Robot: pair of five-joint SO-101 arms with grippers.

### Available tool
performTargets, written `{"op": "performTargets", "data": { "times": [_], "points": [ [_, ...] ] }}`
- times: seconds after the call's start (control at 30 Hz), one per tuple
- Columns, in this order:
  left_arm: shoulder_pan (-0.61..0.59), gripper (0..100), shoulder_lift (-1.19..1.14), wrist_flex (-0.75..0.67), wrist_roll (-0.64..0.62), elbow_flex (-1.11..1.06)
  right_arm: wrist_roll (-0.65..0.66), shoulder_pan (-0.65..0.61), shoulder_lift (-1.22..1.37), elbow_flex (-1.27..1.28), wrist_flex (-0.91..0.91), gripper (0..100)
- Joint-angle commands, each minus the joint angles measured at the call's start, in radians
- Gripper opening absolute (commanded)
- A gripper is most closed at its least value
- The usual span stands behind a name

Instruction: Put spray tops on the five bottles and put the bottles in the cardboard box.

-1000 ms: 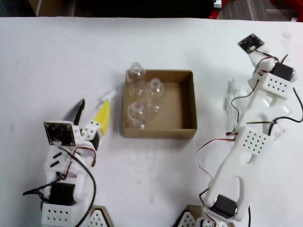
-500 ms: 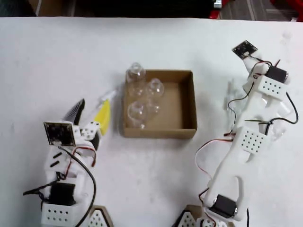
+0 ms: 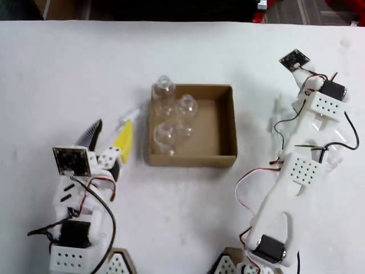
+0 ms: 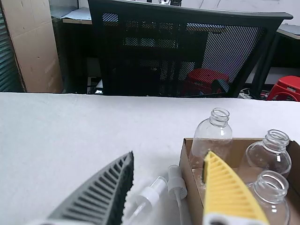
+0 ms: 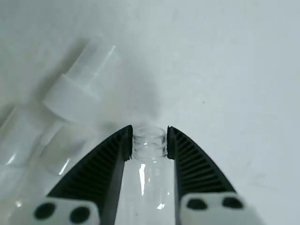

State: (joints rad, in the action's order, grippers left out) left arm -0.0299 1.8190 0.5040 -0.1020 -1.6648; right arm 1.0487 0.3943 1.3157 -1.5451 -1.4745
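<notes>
Two grips to call: the right gripper is clamping the neck of an uncapped bottle, well right of the cardboard box. The left gripper is hanging wide open over a spray top, just left of it. Three open bottles are standing in the box's left half, with its right half lying bare.

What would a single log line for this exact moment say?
left gripper: open, near spray top | right gripper: shut on neck of bottle | cardboard box: holds uncapped bottles
</notes>
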Motion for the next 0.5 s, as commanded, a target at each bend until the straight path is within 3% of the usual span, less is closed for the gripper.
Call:
{"op": "performTargets", "data": {
  "times": [0.0, 0.17, 0.47],
  "points": [
    [0.013, 22, 0.012, -0.025, 0.014, 0.006, 0.005, -0.010, -0.030, -0.087, 0.018, 6.6],
    [0.013, 22, 0.012, -0.025, 0.014, 0.006, 0.000, 0.012, -0.108, -0.120, -0.015, 1.2],
    [0.013, 22, 0.012, -0.025, 0.014, 0.006, -0.018, 0.015, -0.352, -0.118, -0.196, 1.6]
  ]
}}
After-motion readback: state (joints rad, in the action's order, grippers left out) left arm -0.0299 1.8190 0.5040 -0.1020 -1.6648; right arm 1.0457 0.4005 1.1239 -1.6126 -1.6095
